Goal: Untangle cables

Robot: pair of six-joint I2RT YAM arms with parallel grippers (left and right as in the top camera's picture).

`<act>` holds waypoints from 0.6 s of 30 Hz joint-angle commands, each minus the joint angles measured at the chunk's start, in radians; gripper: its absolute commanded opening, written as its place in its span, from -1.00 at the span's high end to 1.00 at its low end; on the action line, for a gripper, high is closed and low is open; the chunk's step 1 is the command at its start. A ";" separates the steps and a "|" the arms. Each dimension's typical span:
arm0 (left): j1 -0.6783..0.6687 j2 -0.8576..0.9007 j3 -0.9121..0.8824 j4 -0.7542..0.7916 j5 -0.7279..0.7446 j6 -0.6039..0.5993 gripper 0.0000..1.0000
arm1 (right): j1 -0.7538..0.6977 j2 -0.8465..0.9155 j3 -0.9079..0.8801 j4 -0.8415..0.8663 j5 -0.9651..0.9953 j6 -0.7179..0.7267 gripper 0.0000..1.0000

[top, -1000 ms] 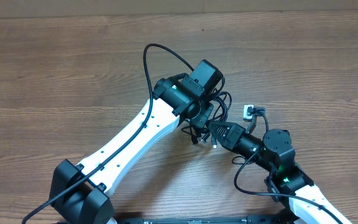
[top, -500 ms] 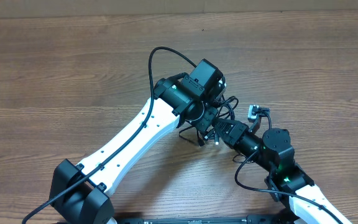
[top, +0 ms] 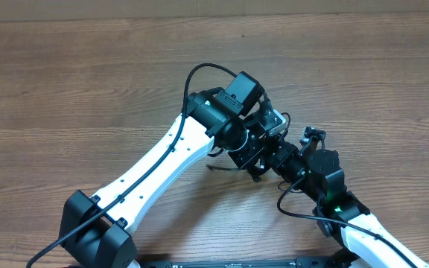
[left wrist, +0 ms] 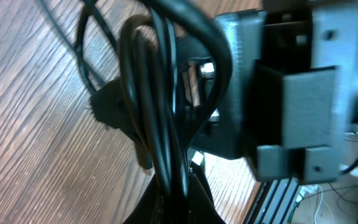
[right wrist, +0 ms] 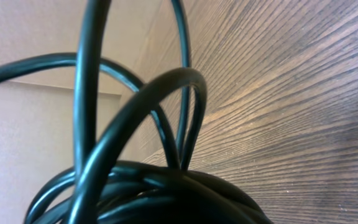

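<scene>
Looping cables (left wrist: 157, 106) crowd left gripper (left wrist: 178, 200) — seemingly clamped — table (top: 65, 74) edges distant.

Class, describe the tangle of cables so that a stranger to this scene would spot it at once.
On the wooden table, find where the left arm and right arm meet. Pinched there is a bunch of cables: thin, black, looped, unlike the thicker cords running along each arm.
</scene>
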 commanded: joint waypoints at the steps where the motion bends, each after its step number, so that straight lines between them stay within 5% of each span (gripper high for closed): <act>1: 0.001 -0.010 0.012 -0.026 0.191 0.088 0.92 | -0.017 0.021 0.023 0.004 0.098 -0.008 0.78; 6: 0.067 -0.010 0.012 -0.026 0.168 0.087 0.91 | -0.017 0.004 0.023 0.005 0.065 -0.016 0.46; 13: 0.225 -0.010 0.012 -0.006 0.210 0.072 0.91 | -0.017 -0.057 0.023 0.010 -0.004 -0.023 -0.25; 18: 0.291 -0.010 0.012 -0.006 0.232 0.072 0.91 | -0.017 -0.161 0.023 0.027 -0.060 -0.023 -0.47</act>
